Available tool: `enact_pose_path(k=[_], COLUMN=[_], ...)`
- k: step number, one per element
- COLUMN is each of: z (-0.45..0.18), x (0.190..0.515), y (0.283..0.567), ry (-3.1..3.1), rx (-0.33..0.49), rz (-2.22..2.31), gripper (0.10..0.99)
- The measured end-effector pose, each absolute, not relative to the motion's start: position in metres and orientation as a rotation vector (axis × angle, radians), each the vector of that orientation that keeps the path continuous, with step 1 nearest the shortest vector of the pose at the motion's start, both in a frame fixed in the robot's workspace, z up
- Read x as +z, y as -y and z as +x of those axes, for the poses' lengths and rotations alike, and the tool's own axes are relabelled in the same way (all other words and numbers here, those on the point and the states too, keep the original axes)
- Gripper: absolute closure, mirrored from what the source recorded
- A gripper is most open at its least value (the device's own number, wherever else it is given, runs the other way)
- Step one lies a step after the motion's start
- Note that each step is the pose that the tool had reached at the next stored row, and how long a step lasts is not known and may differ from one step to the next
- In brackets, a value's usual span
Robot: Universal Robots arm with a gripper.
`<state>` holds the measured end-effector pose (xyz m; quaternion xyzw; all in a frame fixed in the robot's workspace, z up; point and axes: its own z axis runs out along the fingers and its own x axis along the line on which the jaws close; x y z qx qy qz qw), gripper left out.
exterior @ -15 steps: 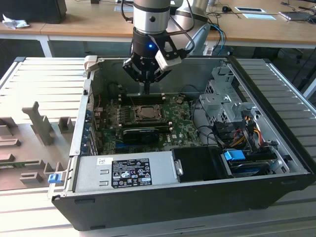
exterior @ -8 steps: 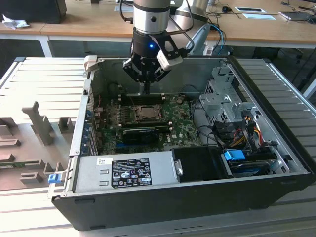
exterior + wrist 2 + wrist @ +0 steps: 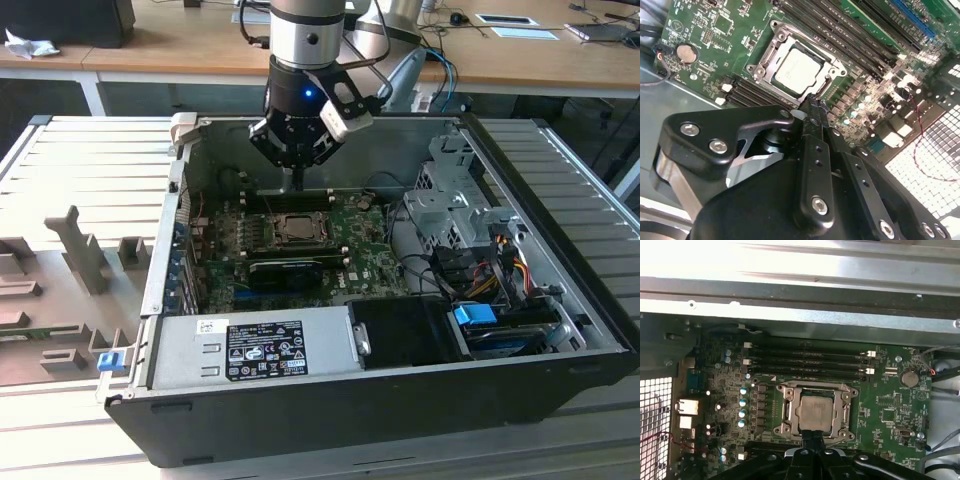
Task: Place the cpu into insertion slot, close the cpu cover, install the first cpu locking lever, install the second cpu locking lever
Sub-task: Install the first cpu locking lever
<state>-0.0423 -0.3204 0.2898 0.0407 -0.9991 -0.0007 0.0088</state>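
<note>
Hanging down from the upper centre of the exterior view into the open black metal computer case, bringing the black two-fingered gripper straight down over the green circuit board. Keeping the jaws closed on nothing, both slim black fingers pressing flat against each other (no gap showing at the tips in both wrist views).

Hovering well above the square silver-rimmed insertion slot, plainly clear of it. Looking down on the small flat square cpu with its grey metal top, sitting level inside that slot near the centre of the exterior view, directly under the fingertips. Showing the thin silver window-framed cpu cover lying down flat around the chip, framing the grey top through its central opening.

Passing over long black memory connectors running just beside the socket, and a round silver coin battery sitting well apart from it. Sharing the case with a grey metal power-supply box filling the lower centre of the exterior view.
</note>
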Motion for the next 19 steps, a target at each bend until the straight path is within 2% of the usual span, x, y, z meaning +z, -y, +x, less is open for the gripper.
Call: enact_pose_path(k=[6, 10, 19], z=[-0.056, -0.057, -0.077], x=[0.288, 0.286, 0.277], y=[0.321, 0.321, 0.321], ry=[3.141, 3.142, 3.142], rx=[-0.012, -0.095, -0.095], rz=[0.130, 0.125, 0.124], gripper=[0.980, 0.980, 0.980])
